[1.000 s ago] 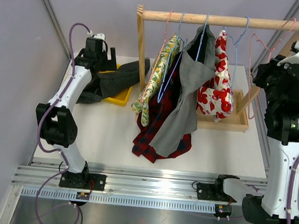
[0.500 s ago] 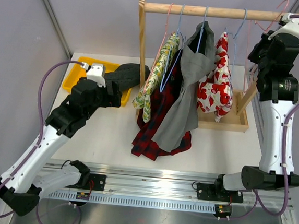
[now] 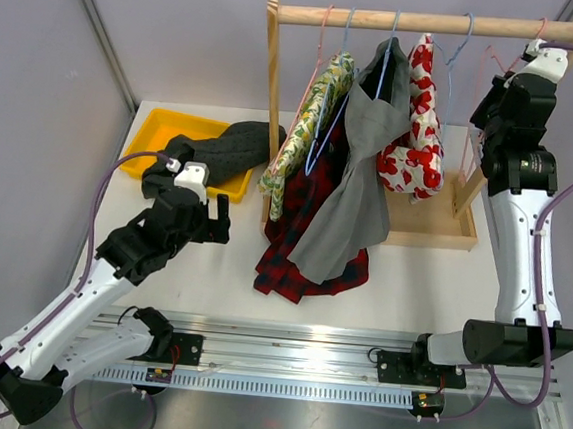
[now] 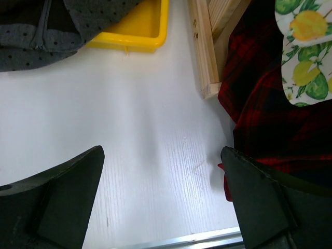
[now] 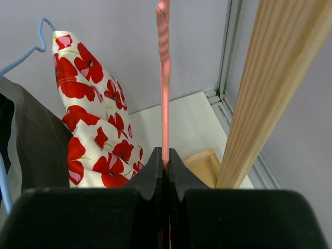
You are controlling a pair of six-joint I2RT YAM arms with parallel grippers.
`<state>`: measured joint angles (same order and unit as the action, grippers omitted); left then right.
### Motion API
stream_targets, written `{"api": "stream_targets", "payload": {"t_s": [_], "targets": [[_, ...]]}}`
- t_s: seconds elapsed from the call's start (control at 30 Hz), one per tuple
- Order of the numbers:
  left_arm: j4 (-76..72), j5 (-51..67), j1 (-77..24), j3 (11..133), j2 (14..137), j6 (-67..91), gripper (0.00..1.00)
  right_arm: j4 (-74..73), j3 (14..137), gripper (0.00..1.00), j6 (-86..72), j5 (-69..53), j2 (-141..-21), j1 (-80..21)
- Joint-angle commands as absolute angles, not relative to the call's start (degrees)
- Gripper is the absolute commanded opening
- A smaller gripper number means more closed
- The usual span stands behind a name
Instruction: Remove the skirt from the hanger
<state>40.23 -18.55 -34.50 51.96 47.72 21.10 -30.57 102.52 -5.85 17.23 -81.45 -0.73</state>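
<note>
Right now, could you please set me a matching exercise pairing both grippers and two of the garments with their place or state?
Things:
1. left gripper
2. right gripper
3. dark grey garment
4. poppy-print garment

Places or states:
A. hanging on the wooden rack
B. open above the table
C. shut on the pink hanger
D. lying across the yellow tray

Pairs: 1-B, 2-C, 3-D, 4-A

Bright, even light falls from above. The white desk (image 3: 231,270) looks a bit washed out, and shadows on it are faint and soft. Up close, the dark fingers (image 4: 57,192) of the left pincer (image 4: 161,153) look blurry.
</note>
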Motion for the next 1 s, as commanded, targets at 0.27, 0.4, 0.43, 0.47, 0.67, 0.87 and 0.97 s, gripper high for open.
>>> {"api": "stream_targets", "payload": {"t_s": [0.27, 0.4, 0.43, 0.47, 0.67, 0.87, 0.97], "targets": [[39.9, -22.68, -37.09, 50.36, 44.12, 23.29, 0.99, -33.22, 95.98, 0.55, -9.84, 22.14, -73.93, -0.53], [39.99, -22.59, -37.79, 50.27, 43.86, 23.29, 0.99, -33.57, 95.1, 0.99, -10.02, 25.04, -70.59, -0.44], [39.99, -22.67, -38.14, 50.36, 43.77, 23.29, 0.99, -33.75, 95.36, 0.99, -10.02, 25.92, -69.97, -0.53], [39.99, -22.85, -38.32, 50.27, 43.51, 23.38, 0.99, -34.19, 95.45, 0.99, -9.85, 27.67, -69.26, -0.44], [40.34, -23.64, -39.55, 50.27, 43.07, 23.55, 0.99, -34.54, 97.03, 0.99, -10.72, 28.48, -61.89, -0.44], [40.6, -24.43, -40.52, 50.36, 43.07, 23.73, 0.99, -32.26, 100.37, 0.99, -8.35, 5.22, -57.66, -0.44], [40.61, -24.78, -40.87, 50.27, 43.07, 23.82, 0.99, -32.95, 103.7, 0.99, -8.79, -9.28, -59.4, -0.44]]}}
